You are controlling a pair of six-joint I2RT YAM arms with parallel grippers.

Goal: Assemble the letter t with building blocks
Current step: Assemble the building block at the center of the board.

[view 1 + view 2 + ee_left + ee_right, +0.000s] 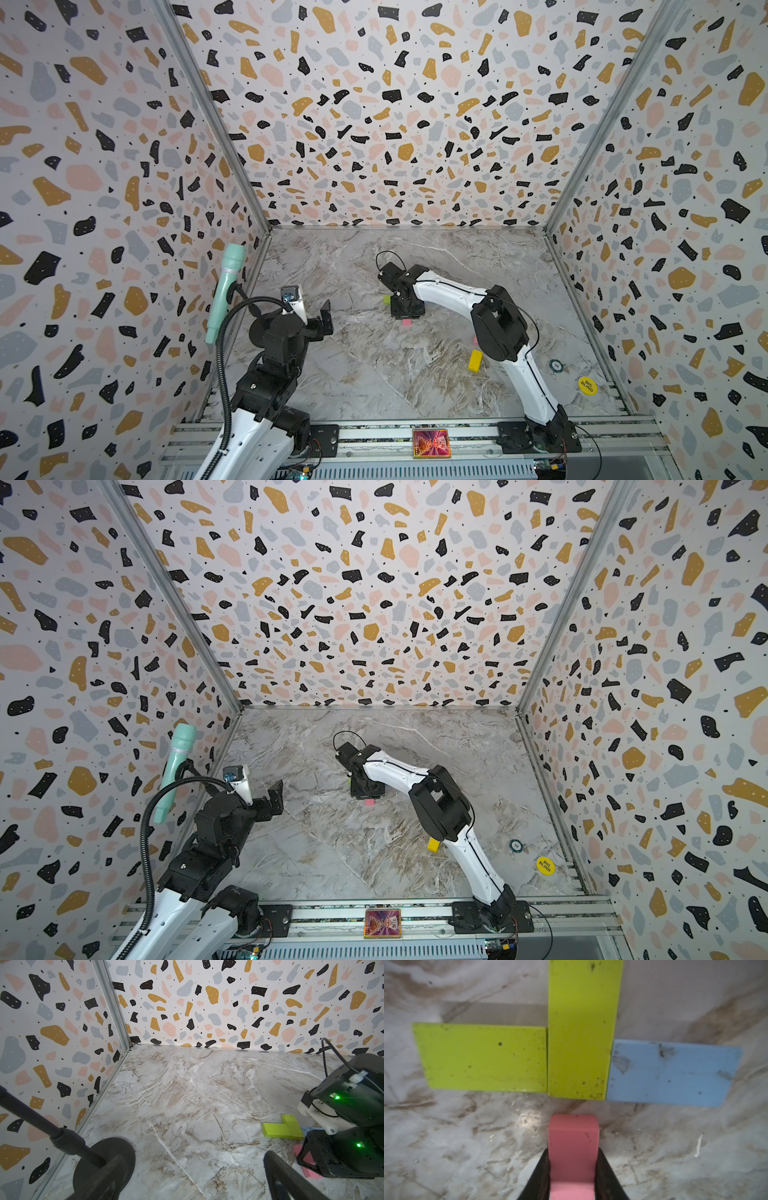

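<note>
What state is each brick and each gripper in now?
middle green brick, lying flat.
side green brick, flat, touching middle green brick.
blue brick, flat, touching middle green brick.
pink brick, gripped, short of middle green brick.
yellow brick, loose, away from the others.
left gripper, open, empty.
right gripper, shut on pink brick.

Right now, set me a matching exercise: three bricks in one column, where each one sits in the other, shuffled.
Column one:
1. pink brick
2. light blue brick
3. yellow brick

Column two:
A. lying loose beside the right arm
B. against a lime green brick
C. clamped in the right gripper

Pairs: 1-C, 2-B, 3-A.
</note>
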